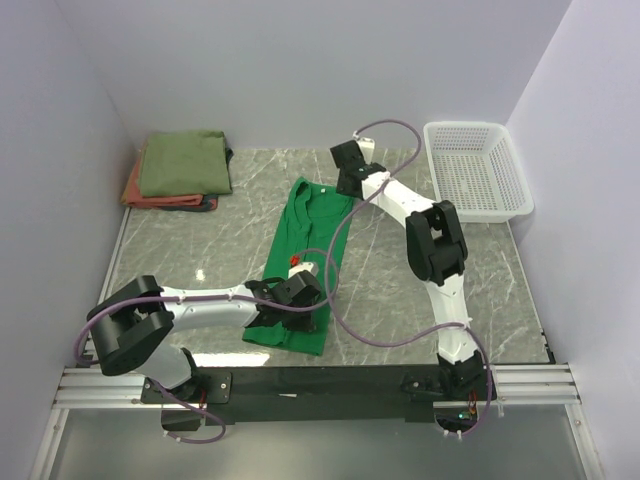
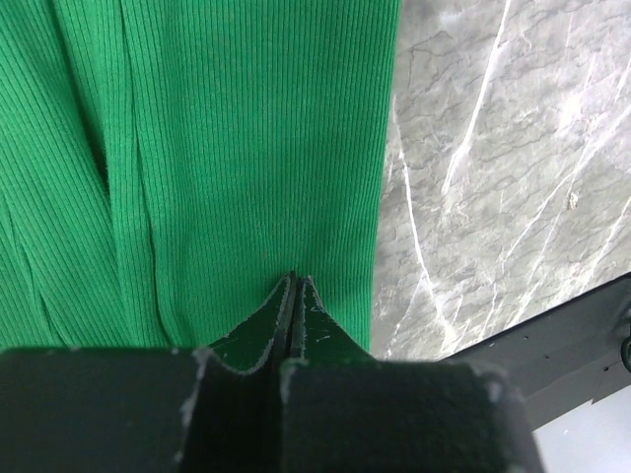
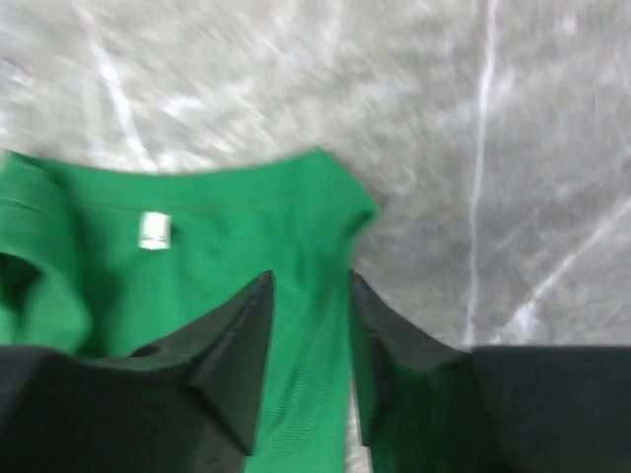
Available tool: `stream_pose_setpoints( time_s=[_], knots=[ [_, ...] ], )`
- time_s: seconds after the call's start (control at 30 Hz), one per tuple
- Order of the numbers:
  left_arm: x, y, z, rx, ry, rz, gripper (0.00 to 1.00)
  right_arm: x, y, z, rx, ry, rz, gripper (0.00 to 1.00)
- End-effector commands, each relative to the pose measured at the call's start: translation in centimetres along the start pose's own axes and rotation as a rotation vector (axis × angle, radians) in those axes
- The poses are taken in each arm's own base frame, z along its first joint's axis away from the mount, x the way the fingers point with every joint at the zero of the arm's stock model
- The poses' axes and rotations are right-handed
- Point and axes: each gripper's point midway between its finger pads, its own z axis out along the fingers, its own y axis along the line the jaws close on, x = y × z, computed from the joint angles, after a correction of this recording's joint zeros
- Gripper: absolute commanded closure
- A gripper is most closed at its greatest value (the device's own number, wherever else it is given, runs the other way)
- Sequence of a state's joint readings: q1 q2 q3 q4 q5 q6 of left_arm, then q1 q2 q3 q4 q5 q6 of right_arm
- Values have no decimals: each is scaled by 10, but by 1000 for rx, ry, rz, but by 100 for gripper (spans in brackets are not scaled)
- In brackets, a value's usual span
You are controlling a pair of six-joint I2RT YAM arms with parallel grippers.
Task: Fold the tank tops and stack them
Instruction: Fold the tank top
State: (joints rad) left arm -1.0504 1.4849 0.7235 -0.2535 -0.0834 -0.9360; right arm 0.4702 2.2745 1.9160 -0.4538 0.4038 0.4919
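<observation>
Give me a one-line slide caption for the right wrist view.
Right arm's jaws open over the neck end of the green tank top on the marble table.

No words, brands or numbers can be read anywhere. The only label is a small white tag [image 3: 153,232] inside the neckline of the bright green tank top [image 3: 256,222], left of centre in the right wrist view, its print too blurred to read.

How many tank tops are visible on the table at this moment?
3. The bright green top lies in the middle of the table; the olive green top sits folded at the far left corner, on the rust-red top. The pile may hide more.
</observation>
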Motion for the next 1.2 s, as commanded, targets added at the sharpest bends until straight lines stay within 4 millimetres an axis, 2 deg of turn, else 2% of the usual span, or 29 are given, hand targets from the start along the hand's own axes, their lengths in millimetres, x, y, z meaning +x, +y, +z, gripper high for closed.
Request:
stream_pose_setpoints(
  time_s=[0.0, 0.03, 0.1, 0.13, 0.27, 0.3, 0.4, 0.47, 0.5, 0.93, 1.1, 1.13, 1.17],
  knots=[
    [-1, 0, -7, 12, -11, 22, 99, -26, -13, -14, -28, -65, 129, 59],
    [-1, 0, -7, 13, -10, 25, 99, -19, -26, -15, -14, -58, 143, 60],
    [-1, 1, -7, 12, -9, 27, 100, -26, -28, -19, -44, -90, 191, 64],
    [-1, 1, -7, 11, -10, 25, 99, -24, -38, -22, -41, -92, 211, 65],
    [-1, 1, -6, 14, -9, 24, 100, -28, -47, -19, -45, -91, 247, 71],
    [-1, 1, -6, 12, -8, 23, 99, -24, -49, -16, -36, -73, 240, 72],
    [-2, 0, -7, 14, -11, 24, 99, -16, -46, 0, -36, -37, 238, 79],
    [-2, 0, -7, 14, -11, 25, 99, -16, -40, 6, -59, -27, 248, 79],
    [-2, 0, -7, 12, -11, 23, 99, -10, -39, 12, -57, -9, 244, 80],
    [-3, 2, -9, 7, -14, 23, 99, -18, -1, 24, -202, 26, 280, 81],
    [-4, 2, -9, 8, -13, 20, 99, -9, 6, 34, -223, 60, 290, 81],
    [-3, 2, -8, 7, -12, 21, 99, -14, 10, 34, -232, 58, 294, 82],
    [-3, 3, -8, 6, -11, 21, 99, -6, 9, 39, -224, 79, 290, 83]
  ],
)
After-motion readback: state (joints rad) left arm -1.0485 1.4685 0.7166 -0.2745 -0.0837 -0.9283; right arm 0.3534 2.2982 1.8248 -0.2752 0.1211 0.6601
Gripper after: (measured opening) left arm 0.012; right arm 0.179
